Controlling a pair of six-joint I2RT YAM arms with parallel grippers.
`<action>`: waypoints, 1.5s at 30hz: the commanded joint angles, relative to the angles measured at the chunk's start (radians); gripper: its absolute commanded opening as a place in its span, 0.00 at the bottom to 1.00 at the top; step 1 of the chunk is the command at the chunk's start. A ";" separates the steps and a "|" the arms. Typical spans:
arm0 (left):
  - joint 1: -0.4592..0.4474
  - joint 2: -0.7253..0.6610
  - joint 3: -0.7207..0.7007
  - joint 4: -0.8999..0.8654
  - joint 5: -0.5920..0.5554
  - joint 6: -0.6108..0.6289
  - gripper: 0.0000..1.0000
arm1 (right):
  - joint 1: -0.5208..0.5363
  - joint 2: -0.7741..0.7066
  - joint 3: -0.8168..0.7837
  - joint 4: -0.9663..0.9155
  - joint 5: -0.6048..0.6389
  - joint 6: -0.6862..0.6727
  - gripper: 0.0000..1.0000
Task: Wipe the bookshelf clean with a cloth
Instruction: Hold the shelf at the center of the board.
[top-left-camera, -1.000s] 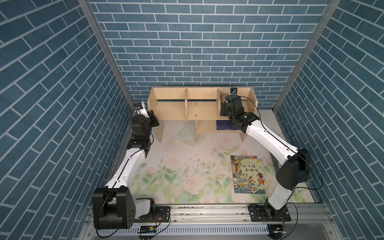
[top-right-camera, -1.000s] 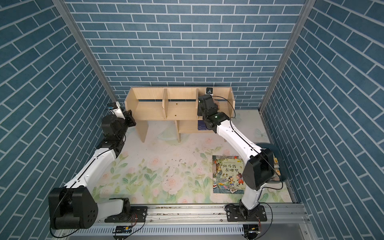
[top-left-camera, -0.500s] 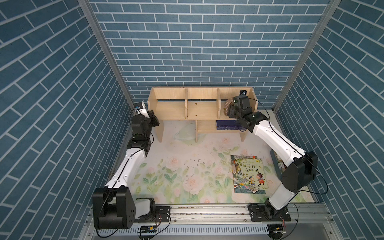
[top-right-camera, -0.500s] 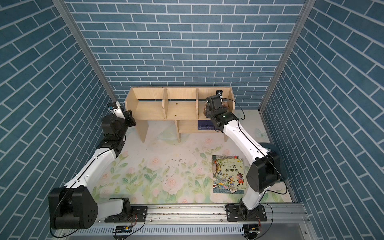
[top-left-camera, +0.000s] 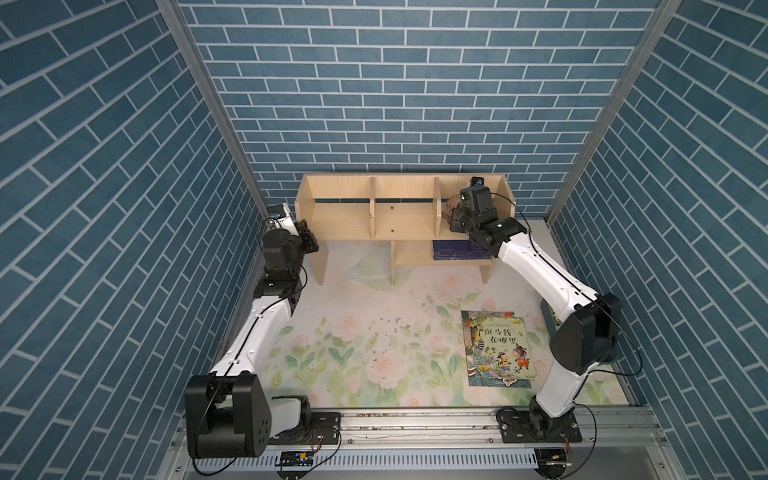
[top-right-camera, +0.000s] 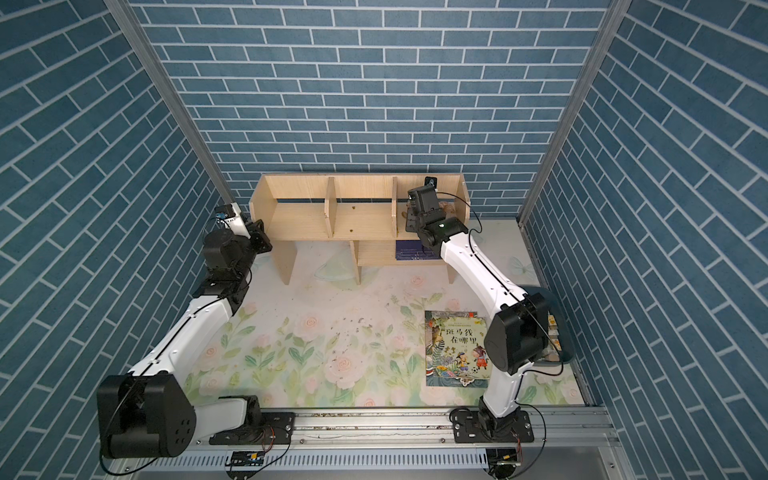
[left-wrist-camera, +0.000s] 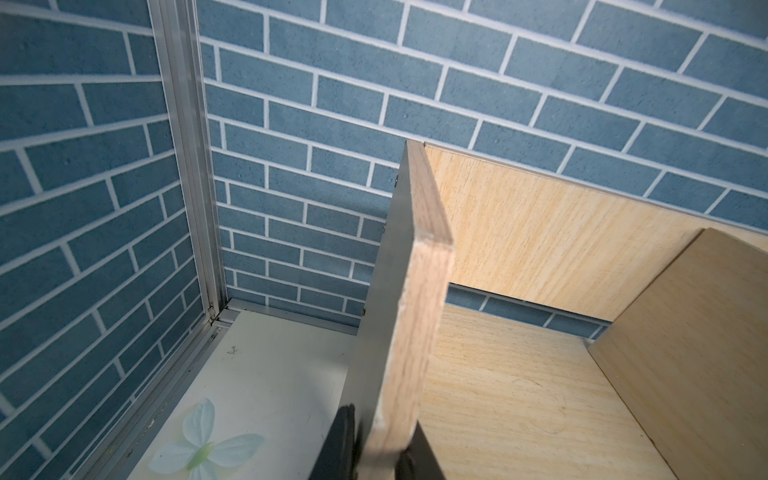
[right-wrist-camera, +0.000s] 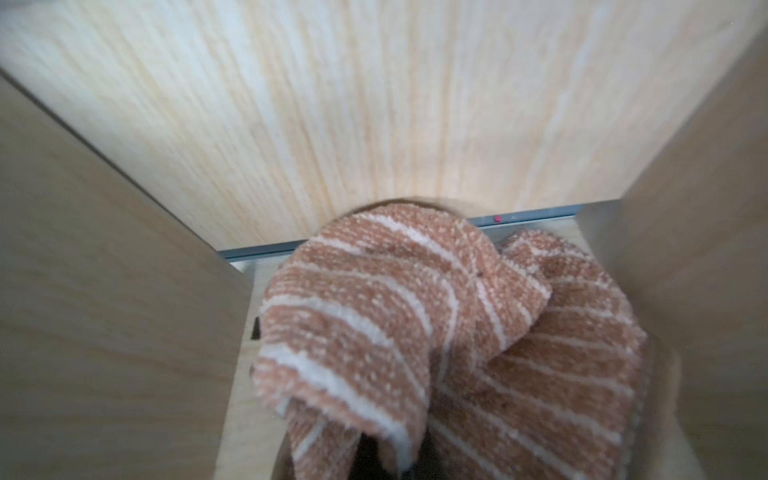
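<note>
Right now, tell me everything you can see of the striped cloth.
The cloth is a soft, nubby towel, tan-brown with thin cream stripes. It is bunched into loose folds rather than spread flat, and it is pinched by the shut right gripper. It sits in the upper end compartment of the bookshelf, on the right arm's side. Whether it presses on the wood beneath is unclear.

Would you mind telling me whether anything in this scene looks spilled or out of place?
Yes: dark crumbs lie scattered over the floral mat in front of the bookshelf, like a spill. The picture book also lies flat on the mat, off the shelf.
</note>
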 joint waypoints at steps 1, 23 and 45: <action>-0.051 0.013 0.002 -0.051 0.139 -0.066 0.00 | 0.007 0.053 0.094 -0.011 -0.036 -0.002 0.00; -0.053 0.009 0.004 -0.056 0.134 -0.063 0.00 | 0.059 -0.155 -0.295 0.132 0.040 0.020 0.00; -0.056 0.017 0.003 -0.055 0.134 -0.061 0.00 | 0.077 0.099 0.432 0.008 0.011 -0.158 0.00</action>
